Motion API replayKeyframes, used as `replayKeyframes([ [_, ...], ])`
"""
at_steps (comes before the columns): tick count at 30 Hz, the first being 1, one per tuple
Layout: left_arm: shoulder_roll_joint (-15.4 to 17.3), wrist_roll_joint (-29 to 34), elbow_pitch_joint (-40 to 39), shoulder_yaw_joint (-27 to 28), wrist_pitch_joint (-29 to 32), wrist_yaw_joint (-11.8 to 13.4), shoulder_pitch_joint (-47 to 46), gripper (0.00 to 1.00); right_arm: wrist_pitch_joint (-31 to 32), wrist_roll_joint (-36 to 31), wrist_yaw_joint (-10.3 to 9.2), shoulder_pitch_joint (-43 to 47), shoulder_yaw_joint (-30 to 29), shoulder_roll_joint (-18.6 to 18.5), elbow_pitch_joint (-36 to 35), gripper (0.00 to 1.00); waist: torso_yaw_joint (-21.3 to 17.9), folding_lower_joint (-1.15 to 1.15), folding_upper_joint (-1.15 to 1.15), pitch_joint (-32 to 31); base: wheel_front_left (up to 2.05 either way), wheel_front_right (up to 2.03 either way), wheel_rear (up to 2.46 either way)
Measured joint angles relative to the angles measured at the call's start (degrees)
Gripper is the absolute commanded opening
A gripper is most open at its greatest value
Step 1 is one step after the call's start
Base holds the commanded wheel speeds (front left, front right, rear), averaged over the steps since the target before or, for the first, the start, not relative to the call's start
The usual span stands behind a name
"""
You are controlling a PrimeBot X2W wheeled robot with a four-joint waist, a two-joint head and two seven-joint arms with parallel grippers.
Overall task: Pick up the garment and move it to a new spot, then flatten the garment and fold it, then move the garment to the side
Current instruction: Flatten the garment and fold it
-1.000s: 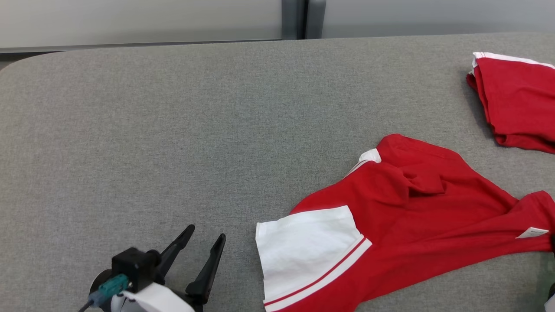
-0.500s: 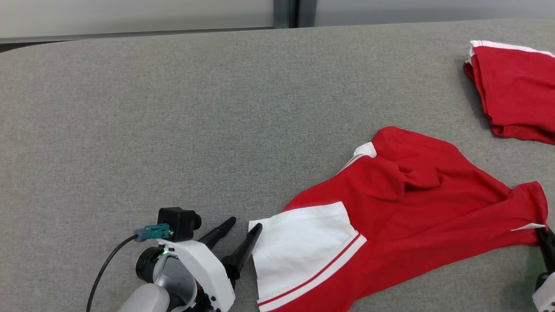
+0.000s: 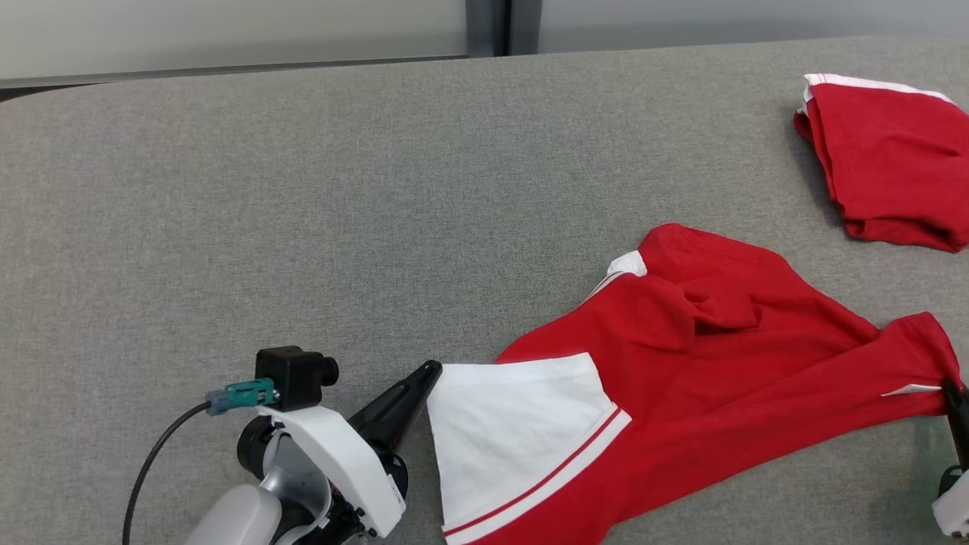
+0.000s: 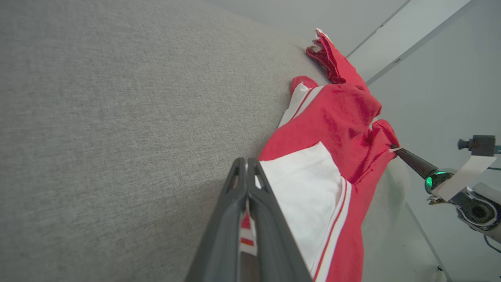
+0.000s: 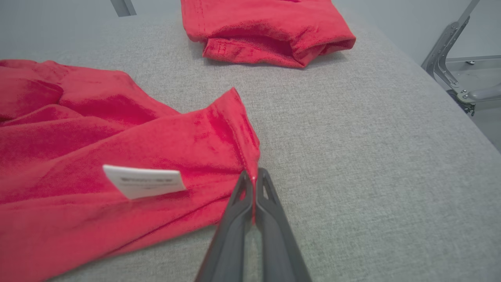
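Now the left gripper (image 3: 425, 372), at the near edge of the table (image 3: 303, 189), is clenched on the corner of the white sleeve (image 3: 515, 424). In the left wrist view a strip of red and white cloth shows between its closed fingers. One second ago these fingers were wide apart and short of the cloth, so this grasp is new. The right gripper (image 5: 253, 175) is closed too, pinching the red hem just beside the white label (image 5: 145, 181). The garment (image 3: 719, 363) lies crumpled on the near right part of the table, not yet lifted. With both ends held, I judge that the lifting can begin. Farther back on the right lies a folded red garment (image 3: 878, 166), apart from the first.
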Motion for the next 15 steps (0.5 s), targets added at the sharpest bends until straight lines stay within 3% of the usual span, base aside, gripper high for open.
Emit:
replayKeyframes([
  [8, 3.4, -0.2, -10.7, 2.4, -4.9, -0.3, -0.4, 0.0, 0.0, 0.0, 0.0, -0.5, -0.6, -0.5, -4.1, 0.0, 0.3, 0.0, 0.0, -1.1, 0.0, 0.0, 0.0],
  [15, 10.5, 4.5, -17.4, 4.3, -4.9, -0.3, -14.8, 0.0, 3.7, 2.6, 0.0, -7.9, -0.6, -2.9, -13.0, 0.0, 0.5, 0.0, 0.0, -1.0, 0.0, 0.0, 0.0],
])
